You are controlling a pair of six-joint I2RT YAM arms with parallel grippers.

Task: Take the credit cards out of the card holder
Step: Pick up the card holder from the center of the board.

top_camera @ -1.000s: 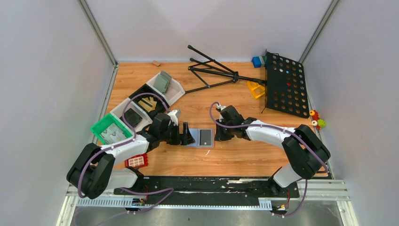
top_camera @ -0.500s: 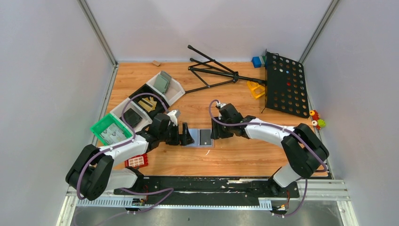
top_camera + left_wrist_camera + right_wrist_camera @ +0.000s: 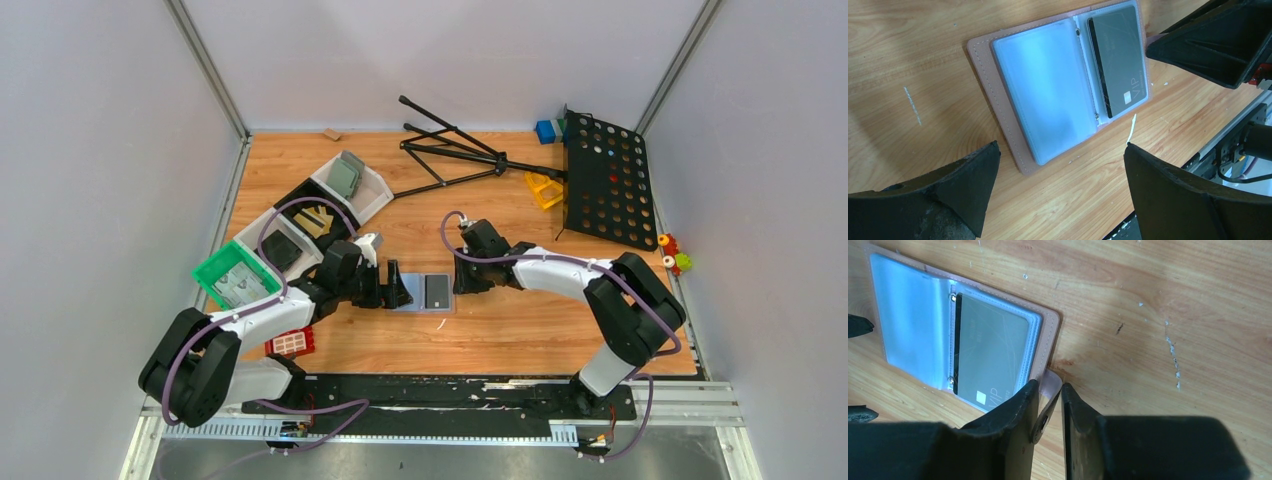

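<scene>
Bright, even overhead light; soft shadows on the table (image 3: 520, 335). I see slight sheen on the card holder (image 3: 1048, 95).

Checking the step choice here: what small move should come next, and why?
Probably lower the open left gripper toward the black card. The card sits sleeved in the opened card holder, and the right gripper appears to pinch the clasp tab, which should steady the holder for a pull.
</scene>
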